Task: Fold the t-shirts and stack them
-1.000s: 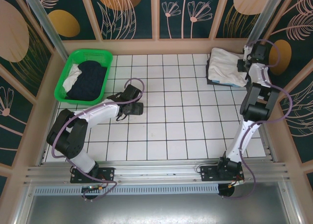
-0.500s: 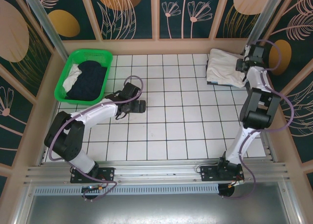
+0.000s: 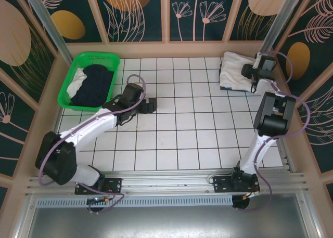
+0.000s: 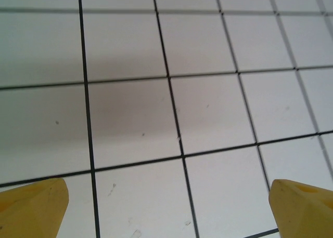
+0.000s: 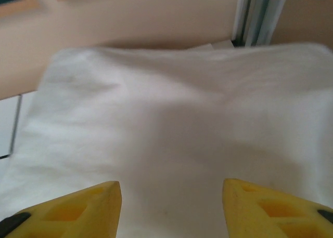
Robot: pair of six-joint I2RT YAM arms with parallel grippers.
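Note:
A folded white t-shirt (image 3: 234, 71) lies at the table's back right corner, and it spreads wide under the right wrist camera as white cloth (image 5: 171, 123). My right gripper (image 3: 247, 71) hovers over its right part, open, with nothing between its yellow fingertips (image 5: 78, 209). A dark navy t-shirt (image 3: 93, 84) and a white cloth (image 3: 77, 81) lie in the green basket (image 3: 89, 58) at the back left. My left gripper (image 3: 151, 106) is open over bare tiles right of the basket; its yellow fingertips (image 4: 31, 207) stand far apart.
The white tiled table (image 3: 177, 139) has black grid lines. Dark, beige-framed walls (image 3: 166, 48) enclose it closely at the back and sides. A metal post (image 5: 257, 14) stands behind the white t-shirt.
The left arm has raised its gripper higher above the tiles. The right gripper swung left over the white t-shirt.

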